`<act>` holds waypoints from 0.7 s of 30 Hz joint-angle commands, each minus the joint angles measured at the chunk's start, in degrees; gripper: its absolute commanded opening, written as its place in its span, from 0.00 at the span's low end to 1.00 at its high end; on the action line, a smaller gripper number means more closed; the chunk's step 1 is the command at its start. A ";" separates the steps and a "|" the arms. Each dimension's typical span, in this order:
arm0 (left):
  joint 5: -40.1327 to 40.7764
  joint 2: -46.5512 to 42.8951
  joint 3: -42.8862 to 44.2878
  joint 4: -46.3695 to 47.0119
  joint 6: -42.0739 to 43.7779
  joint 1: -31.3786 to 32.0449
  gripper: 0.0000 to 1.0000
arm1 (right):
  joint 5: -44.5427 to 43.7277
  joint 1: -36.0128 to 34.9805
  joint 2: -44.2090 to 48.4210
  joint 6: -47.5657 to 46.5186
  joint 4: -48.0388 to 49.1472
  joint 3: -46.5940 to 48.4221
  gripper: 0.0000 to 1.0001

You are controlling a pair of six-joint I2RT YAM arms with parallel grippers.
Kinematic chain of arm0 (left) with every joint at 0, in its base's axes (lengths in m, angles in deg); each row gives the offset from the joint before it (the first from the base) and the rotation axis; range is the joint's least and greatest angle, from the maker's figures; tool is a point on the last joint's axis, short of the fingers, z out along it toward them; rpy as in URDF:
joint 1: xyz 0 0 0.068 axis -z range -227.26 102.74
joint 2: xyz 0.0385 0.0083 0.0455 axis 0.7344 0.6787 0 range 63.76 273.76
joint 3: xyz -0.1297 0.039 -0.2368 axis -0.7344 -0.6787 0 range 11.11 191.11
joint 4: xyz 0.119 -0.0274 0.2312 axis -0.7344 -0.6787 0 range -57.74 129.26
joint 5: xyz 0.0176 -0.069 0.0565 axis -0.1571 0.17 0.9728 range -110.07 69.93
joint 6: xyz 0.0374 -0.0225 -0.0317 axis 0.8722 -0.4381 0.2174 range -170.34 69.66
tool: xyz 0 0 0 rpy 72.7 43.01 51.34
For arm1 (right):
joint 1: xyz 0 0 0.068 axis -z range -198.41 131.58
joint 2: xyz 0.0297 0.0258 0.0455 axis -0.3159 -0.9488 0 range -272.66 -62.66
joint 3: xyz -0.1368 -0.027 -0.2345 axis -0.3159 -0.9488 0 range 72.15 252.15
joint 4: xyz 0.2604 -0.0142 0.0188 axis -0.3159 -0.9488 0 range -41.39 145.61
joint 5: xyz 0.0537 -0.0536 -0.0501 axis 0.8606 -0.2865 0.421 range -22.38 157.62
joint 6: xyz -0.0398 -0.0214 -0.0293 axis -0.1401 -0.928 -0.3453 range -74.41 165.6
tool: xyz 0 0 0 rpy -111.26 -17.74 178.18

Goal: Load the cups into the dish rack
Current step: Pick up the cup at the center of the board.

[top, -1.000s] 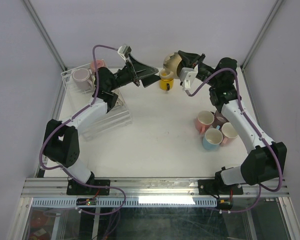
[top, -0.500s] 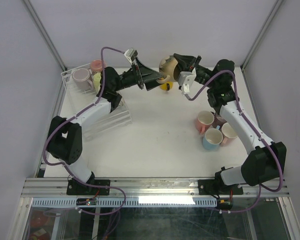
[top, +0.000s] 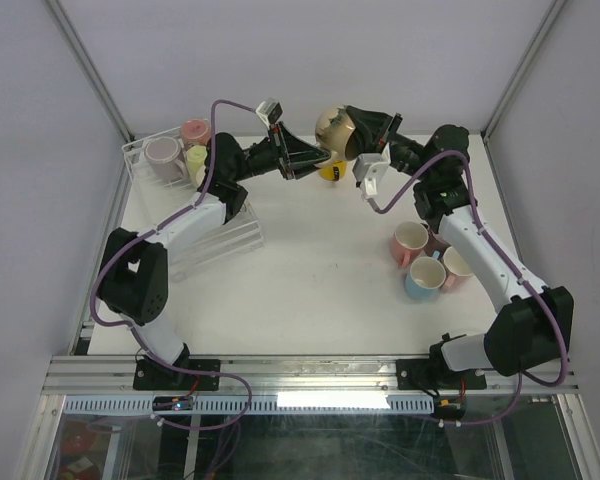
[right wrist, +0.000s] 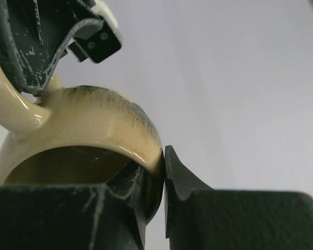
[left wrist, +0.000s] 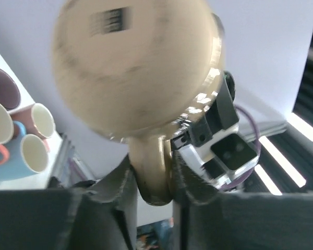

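- Beige cup point(top: 332, 127): held up off the table point(top: 310, 280), out to the right of the dish rack point(top: 230, 238), about level with the rack's far end and well apart from it.
- The cup is tipped on its side. Its base, with a dark printed label, faces the left wrist camera, and its mouth faces the right wrist camera.
- Left gripper point(left wrist: 151, 179): closed in on the beige cup's handle, with one finger pressed to each side of the loop. Its arm reaches out across the dish rack's right half.
- Right gripper point(right wrist: 159, 177): nearly closed and pinching the cup's rim wall, one finger inside the mouth and one outside. It grips the side of the cup turned away from the dish rack.
- Both grippers have hold of the same cup at once.
- Yellow cup point(top: 330, 172): upright on the table to the right of the dish rack, just beneath the held cup in the overhead view.
- In the dish rack's far left end, mouths down: mauve cup point(top: 163, 156), with pale green cup point(top: 196, 157) just beside it and pink cup point(top: 195, 130) at the far edge.
- On the table far to the right of the dish rack, bunched and touching, mouths up: rose cup point(top: 410, 240), plum cup point(top: 441, 238), light blue cup point(top: 425, 277) and cream cup point(top: 459, 265).
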 commanded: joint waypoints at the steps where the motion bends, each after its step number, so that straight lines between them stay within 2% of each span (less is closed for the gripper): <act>1: -0.31 0.55 1.94 9.59 -1.33 0.70 0.03 | 0.42 -1.62 4.39 2.13 7.21 0.46 0.00; 2: -0.05 0.45 1.68 10.08 -1.49 0.70 0.00 | 0.30 -1.59 4.49 2.02 7.18 0.24 0.00; 5: 1.50 -0.45 0.66 10.91 -1.29 0.71 0.00 | -0.14 -1.68 4.79 1.87 7.23 -0.26 0.02; 12: 4.63 -2.70 -2.11 14.62 -1.77 0.06 0.00 | -1.42 -1.75 5.88 1.38 7.45 -2.13 0.42; 21: 8.25 -7.40 -7.40 16.08 -1.42 -2.65 0.00 | -4.20 -1.59 7.95 0.68 4.99 -4.43 0.73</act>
